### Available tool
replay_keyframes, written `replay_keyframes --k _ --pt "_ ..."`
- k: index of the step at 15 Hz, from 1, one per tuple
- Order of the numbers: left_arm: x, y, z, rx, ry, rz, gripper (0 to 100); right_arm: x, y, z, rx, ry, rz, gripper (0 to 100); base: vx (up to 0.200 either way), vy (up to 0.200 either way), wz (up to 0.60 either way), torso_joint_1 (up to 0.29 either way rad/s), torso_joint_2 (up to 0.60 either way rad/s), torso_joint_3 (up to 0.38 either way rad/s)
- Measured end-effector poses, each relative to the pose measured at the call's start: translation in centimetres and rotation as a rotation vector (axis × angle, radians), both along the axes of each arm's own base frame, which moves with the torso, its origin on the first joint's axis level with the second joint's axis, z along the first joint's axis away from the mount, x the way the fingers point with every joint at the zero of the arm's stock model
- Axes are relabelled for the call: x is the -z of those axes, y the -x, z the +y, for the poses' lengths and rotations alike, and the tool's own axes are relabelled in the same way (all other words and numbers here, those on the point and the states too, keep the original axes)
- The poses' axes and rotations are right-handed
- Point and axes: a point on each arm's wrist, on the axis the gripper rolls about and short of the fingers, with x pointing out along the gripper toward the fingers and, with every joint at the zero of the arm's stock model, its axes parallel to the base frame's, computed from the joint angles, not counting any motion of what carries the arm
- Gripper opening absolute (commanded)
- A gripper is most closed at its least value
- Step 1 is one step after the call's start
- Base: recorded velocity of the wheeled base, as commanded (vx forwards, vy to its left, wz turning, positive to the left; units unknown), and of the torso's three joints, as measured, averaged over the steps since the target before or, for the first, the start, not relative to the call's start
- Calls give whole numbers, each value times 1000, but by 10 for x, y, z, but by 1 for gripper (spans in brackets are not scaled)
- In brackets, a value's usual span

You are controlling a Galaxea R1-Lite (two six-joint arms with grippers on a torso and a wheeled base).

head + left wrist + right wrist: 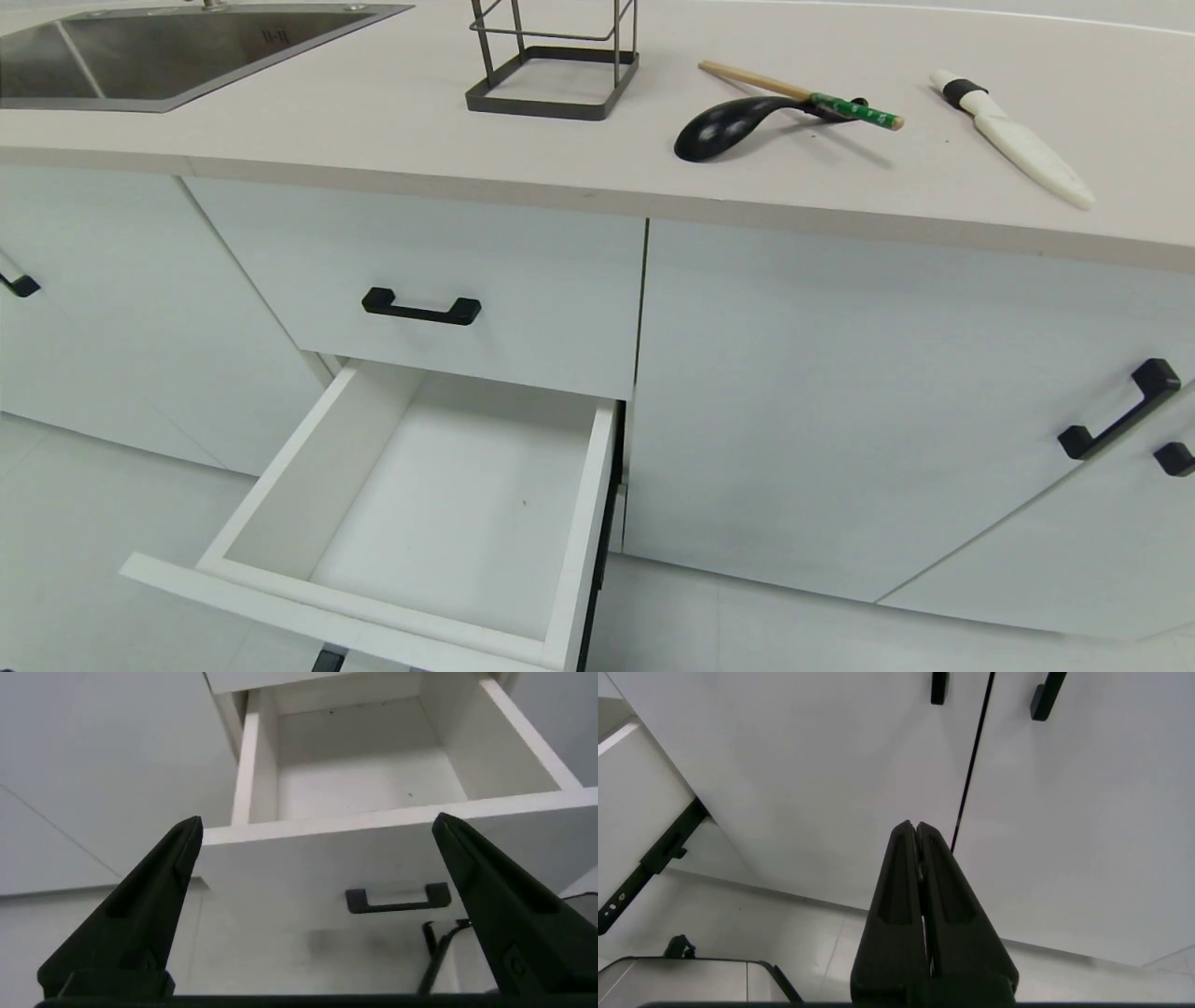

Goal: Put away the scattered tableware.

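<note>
Three pieces of tableware lie on the countertop, all toward its right end. The black spoon is glossy, with a deep oval bowl that faces the front edge and a curved handle that rises toward the back. The chopsticks, one stick or a close pair I cannot tell, are pale wood with a green patterned stretch near one end. They lie slantwise, and that green part rests across the spoon's handle. The white knife lies apart from both, nearer the right end. It is long and tapering, with a black band close to its rear end and its narrow tip pointing toward the front edge.

A dark wire rack stands near the middle of the countertop, toward the back, and a steel sink is set into the left rear corner.

Below the front edge, under a shut drawer with a black handle, a white drawer stands pulled out, its pale bottom in plain view.

The left gripper hangs low before that drawer's front panel, its two dark fingers spread wide with nothing between them; the panel's black pull shows in the gap. The right gripper has its fingers pressed flat together, holding nothing, and points at the white cabinet doors just beside their dark seam.
</note>
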Motion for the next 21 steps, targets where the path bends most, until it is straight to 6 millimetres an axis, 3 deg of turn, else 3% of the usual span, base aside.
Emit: replay_keyframes --k 2,5,11,17,21 --pt "2 1 0 -16 43 -4 100 0 0 0 0 0 0 0 0 0 0 0 0 0" --pt "7 1 5 -202 112 34 100 0 0 0 0 0 0 0 0 0 0 0 0 0" --pt "9 1 4 -185 142 50 100 0 0 0 1 0 0 0 0 0 0 113 -113 -136" --pt "9 1 4 -186 143 51 100 0 0 0 1 -2 -1 0 0 0 0 160 -573 -245" --pt "9 1 4 -185 143 49 100 0 0 0 1 -1 -1 0 0 0 300 23 -136 -62"
